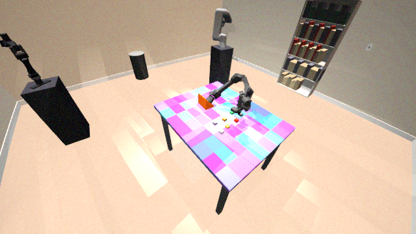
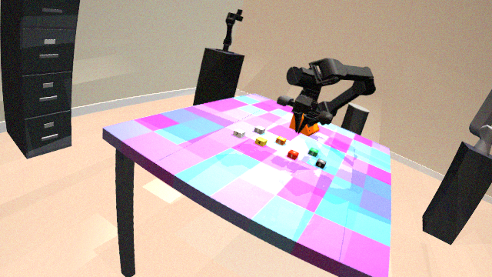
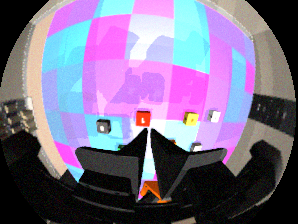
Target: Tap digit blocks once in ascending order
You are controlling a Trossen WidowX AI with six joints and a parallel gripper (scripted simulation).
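My gripper [image 2: 298, 131] [image 3: 148, 131] is shut and empty, above the table behind the block group. The red block [image 1: 236, 120] [image 2: 293, 155] [image 3: 143, 119] shows what looks like a 1, just beyond the tips in the wrist view. The black block [image 2: 320, 163] [image 3: 103, 126] has an unclear digit. The green block [image 1: 231, 112] [image 2: 313, 151] and orange block [image 1: 224, 119] [image 2: 280, 141] are mostly hidden by the fingers in the wrist view. The yellow block [image 1: 227, 126] [image 2: 260, 141] [image 3: 191, 118] stands near one white block [image 1: 221, 131] [image 2: 239, 134] [image 3: 214, 116] and a greyish-white block [image 1: 215, 123] [image 2: 260, 130] [image 3: 196, 147].
An orange wedge-shaped object [image 1: 205, 102] [image 2: 310, 128] [image 3: 151, 189] stands on the patchwork table [image 1: 208, 147] [image 2: 215, 173], near the arm's base and behind the blocks. The blocks lie close together in a loose group.
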